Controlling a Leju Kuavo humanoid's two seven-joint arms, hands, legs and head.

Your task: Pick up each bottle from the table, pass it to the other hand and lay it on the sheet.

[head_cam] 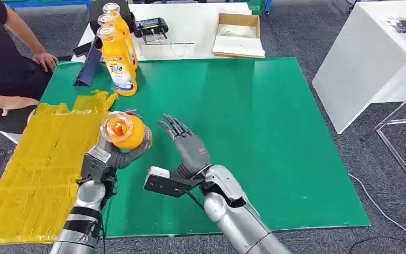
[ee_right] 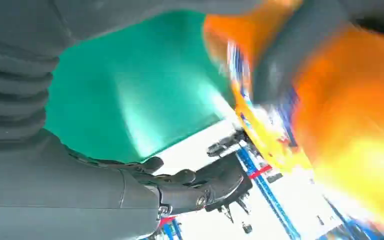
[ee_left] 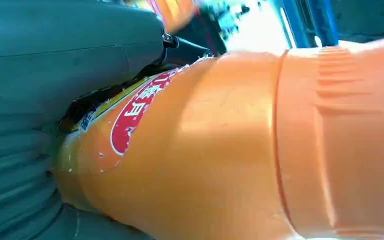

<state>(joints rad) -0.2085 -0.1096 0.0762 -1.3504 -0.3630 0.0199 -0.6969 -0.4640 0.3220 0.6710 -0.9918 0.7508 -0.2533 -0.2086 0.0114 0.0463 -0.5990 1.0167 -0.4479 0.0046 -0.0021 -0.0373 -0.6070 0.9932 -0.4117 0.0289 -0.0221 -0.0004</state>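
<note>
Head view: my left hand (head_cam: pixel 117 153) has its fingers clamped on an orange plastic detergent bottle (head_cam: pixel 124 131), raised above the green surface (head_cam: pixel 254 137) beside the yellow sheet (head_cam: pixel 42 164). My right hand (head_cam: pixel 187 148), fingers apart, holds nothing. Three orange bottles (head_cam: pixel 117 55) stand behind.

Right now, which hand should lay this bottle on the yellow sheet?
Left. The left hand already grips the orange bottle right at the yellow sheet's edge. The right hand is open, fingers spread, over the green mat, away from the sheet.
</note>
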